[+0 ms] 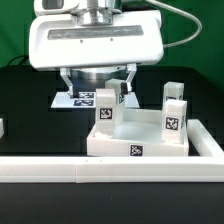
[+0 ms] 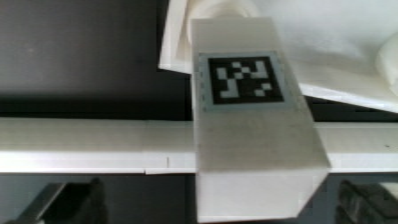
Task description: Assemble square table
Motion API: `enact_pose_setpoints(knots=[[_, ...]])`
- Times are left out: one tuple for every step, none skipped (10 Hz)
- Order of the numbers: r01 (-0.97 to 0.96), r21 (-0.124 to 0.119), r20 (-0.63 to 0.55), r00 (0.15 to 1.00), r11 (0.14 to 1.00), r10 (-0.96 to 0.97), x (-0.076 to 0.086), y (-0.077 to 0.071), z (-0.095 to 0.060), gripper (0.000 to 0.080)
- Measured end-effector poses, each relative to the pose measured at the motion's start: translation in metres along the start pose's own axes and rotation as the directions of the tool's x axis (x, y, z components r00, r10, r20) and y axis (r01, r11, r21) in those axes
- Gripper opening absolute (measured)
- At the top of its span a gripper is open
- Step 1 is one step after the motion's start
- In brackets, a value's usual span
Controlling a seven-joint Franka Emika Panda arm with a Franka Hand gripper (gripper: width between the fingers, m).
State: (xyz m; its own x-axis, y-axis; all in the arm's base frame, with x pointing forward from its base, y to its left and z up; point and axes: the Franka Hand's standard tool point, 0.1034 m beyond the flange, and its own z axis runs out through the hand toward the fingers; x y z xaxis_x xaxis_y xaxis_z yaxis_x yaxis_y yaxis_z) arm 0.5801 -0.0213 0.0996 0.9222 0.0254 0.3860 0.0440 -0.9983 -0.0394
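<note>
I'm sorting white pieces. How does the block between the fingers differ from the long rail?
The leg block is short and upright; the rail is long and lies flat. The leg block shows a black-and-white tag; the rail shows none. Both are white.

I work in a robotics lab, at a test bench rather than in any home or shop. My bench is a table (image 1: pixel 20 120) covered in plain black, with a green backdrop (image 1: pixel 195 40) hung behind it. A long white border rail (image 1: pixel 110 170) fences the near edge of the table. Behind that rail, flat on the black surface, lies the marker board (image 1: pixel 78 100) with its printed tags. The white plastic square table (image 1: pixel 135 135) just behind the rail carries the same black-and-white tags, and so do its leg blocks (image 1: pixel 175 112). My wrist view shows 1 such tag close up on a leg (image 2: pixel 249 110).
</note>
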Motion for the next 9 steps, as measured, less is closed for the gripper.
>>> enact_pose_setpoints(knots=[[0.0,0.012,0.028,1.0,1.0,0.0,-0.002,-0.003,0.001,0.0649],[-0.002,0.015,0.036,0.999,1.0,0.001,-0.002,-0.002,0.002,0.0649],[-0.011,0.03,0.086,0.996,0.999,0.008,-0.008,-0.004,0.008,0.0649],[-0.019,0.057,0.172,0.985,0.998,0.009,-0.015,-0.01,0.011,0.0649],[-0.025,0.082,0.244,0.97,0.996,0.005,-0.013,-0.012,0.01,0.0649],[-0.028,0.102,0.3,0.954,0.994,-0.004,-0.011,-0.013,0.009,0.0649],[-0.027,0.114,0.333,0.943,0.993,-0.012,-0.011,-0.014,0.008,0.0649],[-0.026,0.141,0.413,0.91,0.99,-0.034,-0.016,-0.017,0.006,0.0649],[-0.025,0.161,0.466,0.883,0.987,-0.053,-0.015,-0.019,0.005,0.0649]])
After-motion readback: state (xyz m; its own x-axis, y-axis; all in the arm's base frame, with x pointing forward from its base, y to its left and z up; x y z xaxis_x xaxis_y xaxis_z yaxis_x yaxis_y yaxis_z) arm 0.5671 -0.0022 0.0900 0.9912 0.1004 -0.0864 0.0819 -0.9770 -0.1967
